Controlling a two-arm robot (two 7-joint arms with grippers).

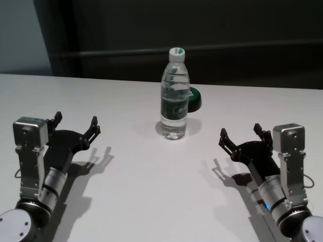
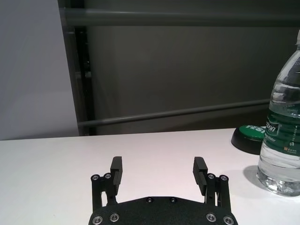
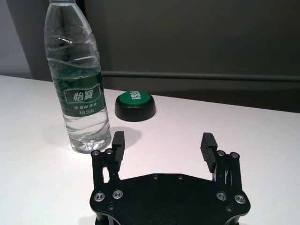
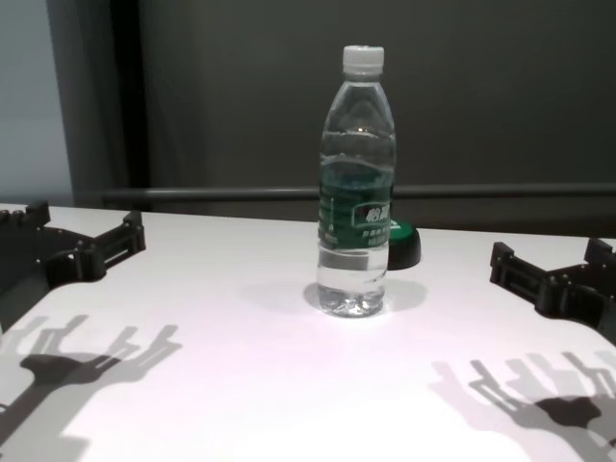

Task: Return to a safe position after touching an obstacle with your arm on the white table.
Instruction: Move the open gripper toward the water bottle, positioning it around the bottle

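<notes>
Tall clear plastic water bottle (image 1: 174, 96) stood upright mid white tabletop (image 1: 136, 196). Left gripper (image 1: 75, 125), right gripper (image 1: 241, 135): fingers spread, empty, well apart from bottle. Retreat judged essentially complete.

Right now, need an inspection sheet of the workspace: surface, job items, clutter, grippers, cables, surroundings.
Surface: white table, bare except for two items; gripper shadows on it.
Job's things: water bottle upright at table centre, cap on, touched by neither arm.
Clutter: black dome button with green top just behind the bottle, on its right.
Grippers: left gripper open, empty, over the table's left side; right gripper open, empty, over the right side. Both clear of the bottle.
Cables: thin wire loop by each wrist; otherwise nothing seen.
Surroundings: dark wall with horizontal rail behind the table.
</notes>
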